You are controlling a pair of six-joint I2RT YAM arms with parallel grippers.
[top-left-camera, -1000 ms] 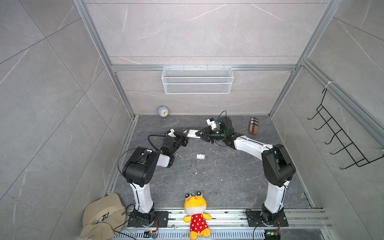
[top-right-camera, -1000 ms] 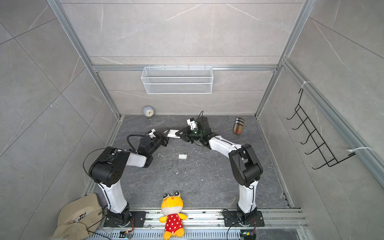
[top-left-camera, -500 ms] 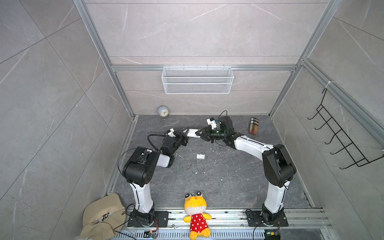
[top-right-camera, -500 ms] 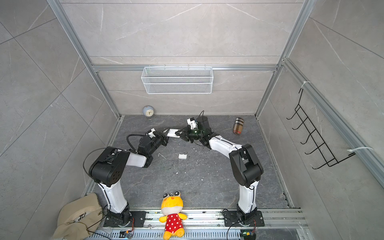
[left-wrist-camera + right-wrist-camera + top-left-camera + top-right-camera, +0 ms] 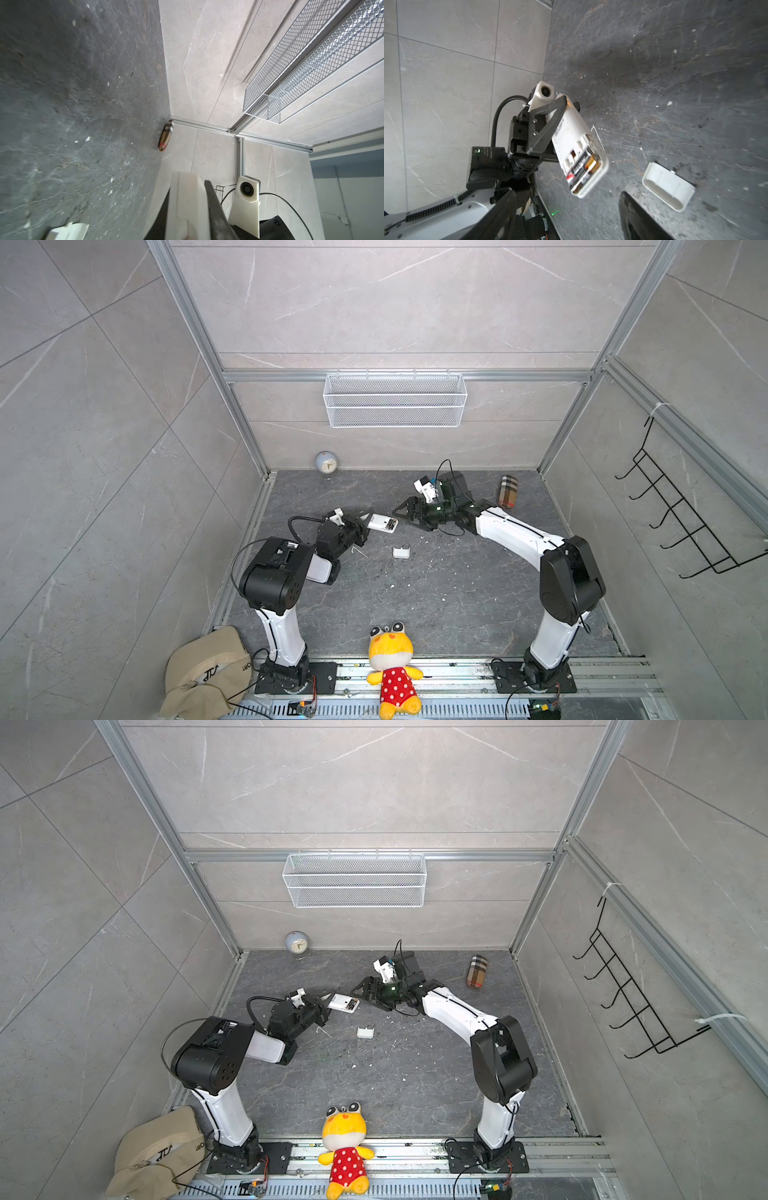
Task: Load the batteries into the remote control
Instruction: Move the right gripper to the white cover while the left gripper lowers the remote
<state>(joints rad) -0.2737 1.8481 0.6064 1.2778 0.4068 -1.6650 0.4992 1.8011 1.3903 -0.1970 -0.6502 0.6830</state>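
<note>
Remote control [image 5: 572, 133]: I read it raised off the tabletop [image 5: 415, 605], two batteries [image 5: 582, 169] seated side by side in its open bay | left gripper [image 5: 365, 521]: clamped tight on the opposite end | right gripper [image 5: 400, 515]: spread wide, empty, just beside the battery end | battery cover [image 5: 668, 185]: loose on tabletop nearby.

Floor [image 5: 436, 605] mostly open; obst.: held remote control [image 5: 382, 524] (mid-air), loose cover [image 5: 402, 552] & plush toy [image 5: 392, 664] up front.
</note>
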